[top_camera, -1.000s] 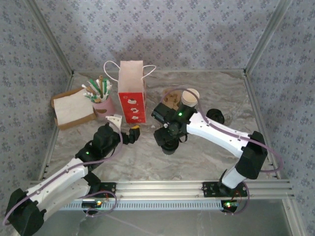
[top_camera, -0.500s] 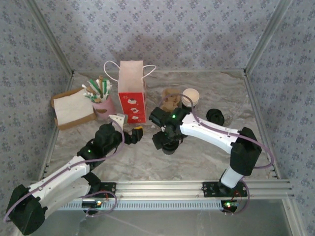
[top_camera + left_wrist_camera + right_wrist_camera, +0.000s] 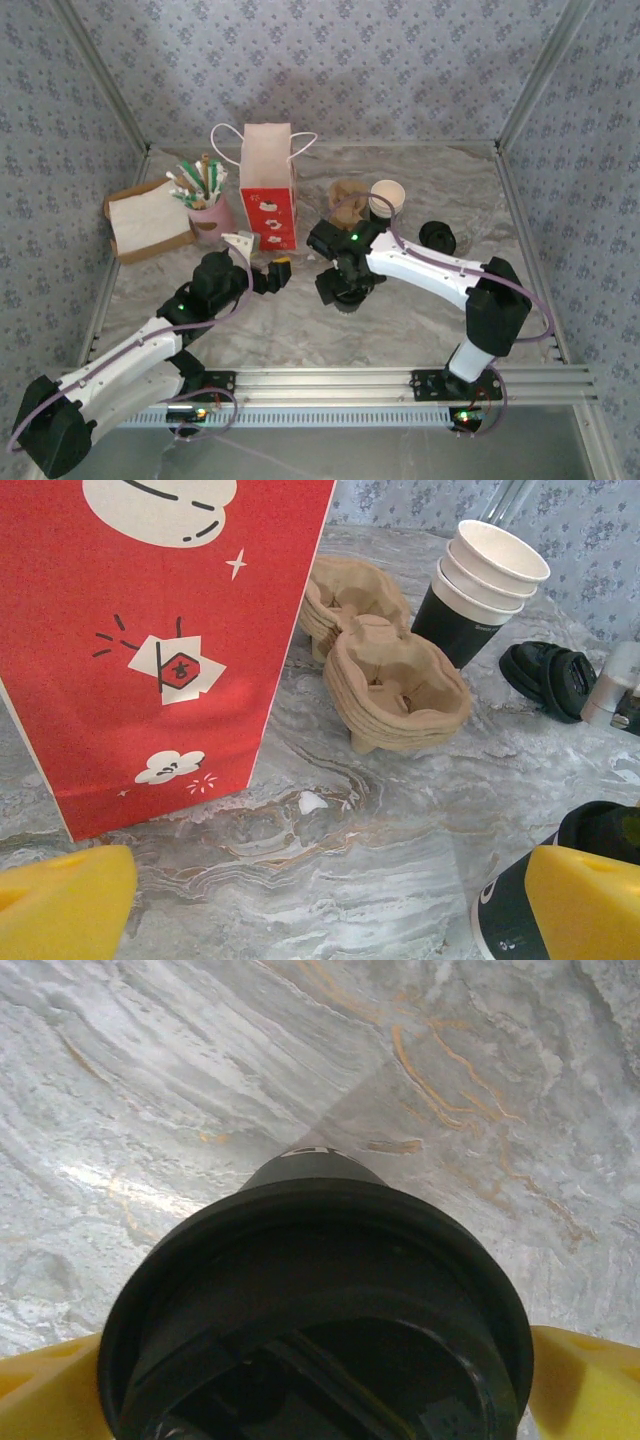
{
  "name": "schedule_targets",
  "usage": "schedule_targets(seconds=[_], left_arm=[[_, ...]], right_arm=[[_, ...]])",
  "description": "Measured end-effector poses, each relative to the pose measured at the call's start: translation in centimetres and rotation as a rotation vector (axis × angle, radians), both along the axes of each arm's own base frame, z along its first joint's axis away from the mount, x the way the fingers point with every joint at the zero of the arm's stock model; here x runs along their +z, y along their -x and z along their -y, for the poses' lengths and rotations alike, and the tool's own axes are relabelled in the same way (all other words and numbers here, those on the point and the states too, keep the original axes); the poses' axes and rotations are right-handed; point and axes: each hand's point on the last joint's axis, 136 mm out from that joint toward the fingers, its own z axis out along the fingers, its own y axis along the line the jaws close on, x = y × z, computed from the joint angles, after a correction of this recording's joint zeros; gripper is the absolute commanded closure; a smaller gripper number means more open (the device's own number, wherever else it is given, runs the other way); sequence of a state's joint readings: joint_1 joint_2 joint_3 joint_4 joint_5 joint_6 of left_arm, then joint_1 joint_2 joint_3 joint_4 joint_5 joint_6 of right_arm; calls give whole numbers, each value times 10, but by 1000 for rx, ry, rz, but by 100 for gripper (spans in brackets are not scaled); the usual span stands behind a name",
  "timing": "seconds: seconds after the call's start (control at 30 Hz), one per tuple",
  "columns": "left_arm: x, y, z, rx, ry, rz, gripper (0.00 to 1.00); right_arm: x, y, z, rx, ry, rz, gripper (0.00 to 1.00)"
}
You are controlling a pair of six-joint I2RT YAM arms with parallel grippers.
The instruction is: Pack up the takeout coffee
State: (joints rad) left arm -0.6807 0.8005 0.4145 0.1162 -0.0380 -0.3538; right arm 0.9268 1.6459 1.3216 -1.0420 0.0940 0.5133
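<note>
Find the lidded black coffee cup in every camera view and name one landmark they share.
Top external: the black cup stands mid-table, right of the red bag and nearer the arms.
Left wrist: the cup sits in the bottom-right corner.
Right wrist: its lid is at lower centre, seen from above.
Shared landmark: the veined marble tabletop.

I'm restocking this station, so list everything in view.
paper bag: one, red, upright at back centre
cup carriers: one stack, brown, right of the bag
paper cups: one nested stack, white rims, beside the carriers
lids: small pile, black, right of the cups
black cup: one, black, between the right fingers
pink cup: one, holding sticks, left of the bag
tray: one, brown, white napkins, far left
left gripper: yellow fingers, open
right gripper: yellow fingers, open
</note>
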Motion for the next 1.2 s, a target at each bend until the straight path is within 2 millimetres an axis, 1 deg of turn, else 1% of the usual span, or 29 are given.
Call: schedule_targets(seconds=[0.2, 0.33, 0.53, 0.63, 0.77, 0.97, 1.2], left_arm=[[0, 0, 0, 0, 0, 0, 0], [0, 0, 0, 0, 3, -2, 0], [0, 1, 1, -5, 8, -5, 0], [1, 1, 2, -9, 11, -4, 0], [1, 1, 3, -13, 15, -1, 0], [1, 1, 4, -20, 17, -4, 0], [1, 1, 4, -18, 21, -6, 0]], right_arm=[[-8, -4, 12, -55, 27, -1, 0], [-15, -7, 28, -113, 54, 3, 1], [-14, -13, 51, -218, 60, 37, 4], [-18, -12, 67, -275, 82, 42, 6], [-23, -13, 90, -369, 112, 50, 6], [-19, -11, 123, -494, 144, 88, 5], [-15, -1, 175, -674, 158, 123, 3]])
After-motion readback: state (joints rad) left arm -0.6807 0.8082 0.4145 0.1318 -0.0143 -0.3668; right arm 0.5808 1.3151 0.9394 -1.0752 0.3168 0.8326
